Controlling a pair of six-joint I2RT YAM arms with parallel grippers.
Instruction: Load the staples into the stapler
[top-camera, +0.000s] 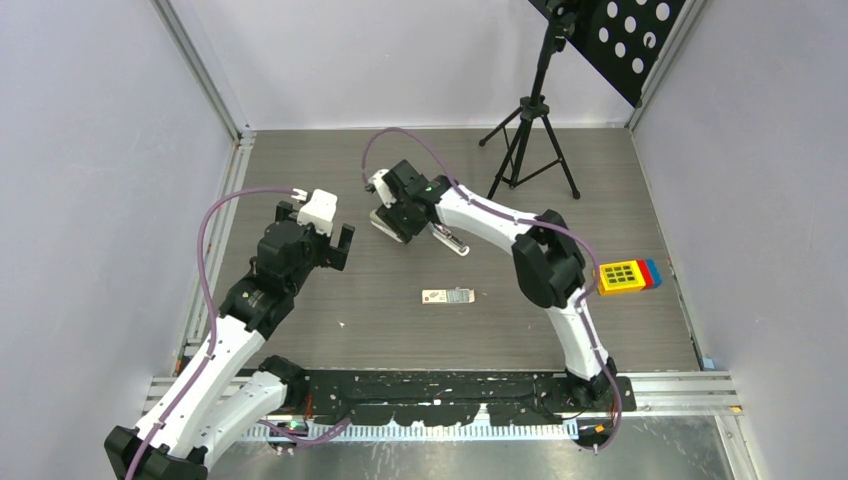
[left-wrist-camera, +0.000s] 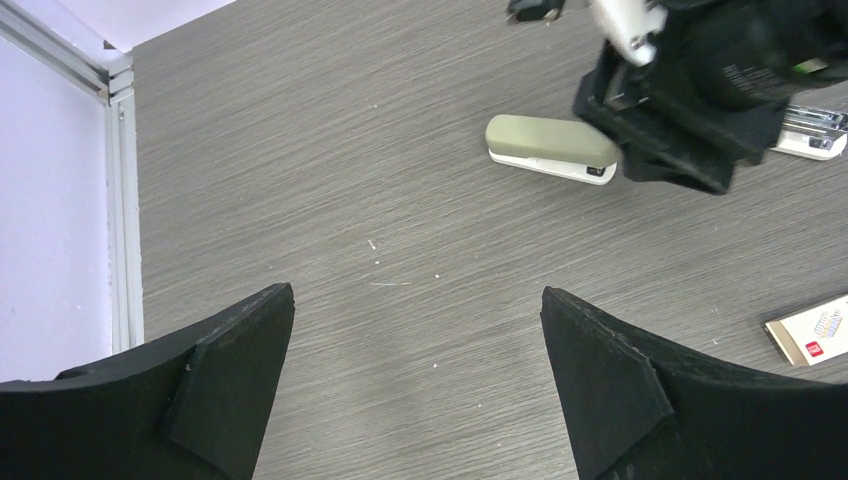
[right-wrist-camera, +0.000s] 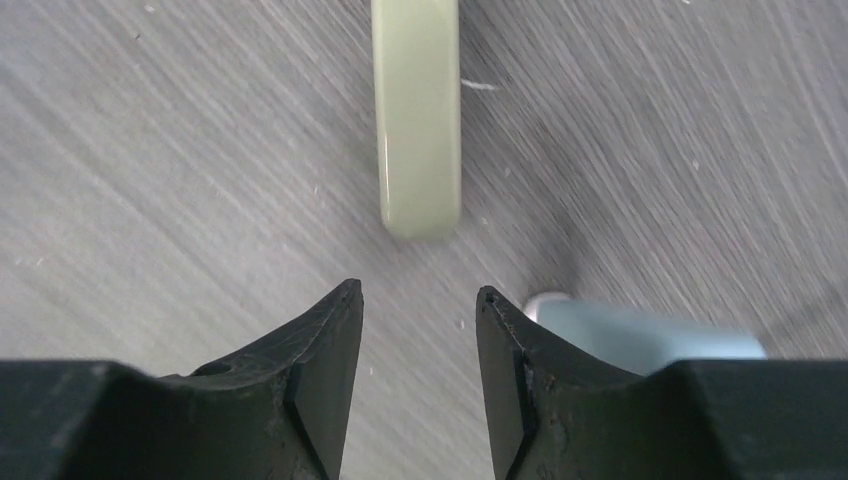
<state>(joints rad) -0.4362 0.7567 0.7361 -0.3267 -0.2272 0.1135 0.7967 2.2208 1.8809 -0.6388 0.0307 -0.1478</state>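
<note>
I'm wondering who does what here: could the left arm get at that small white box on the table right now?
Probably yes. The staples box lies in the open with nothing over it, and the left gripper hangs nearby, jaws wide open and empty.

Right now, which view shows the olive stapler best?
Left wrist: the olive stapler lies in side profile, nearly whole. Right wrist shows only one blurred end from above. Top external shows it small, partly hidden by the right gripper.
</note>
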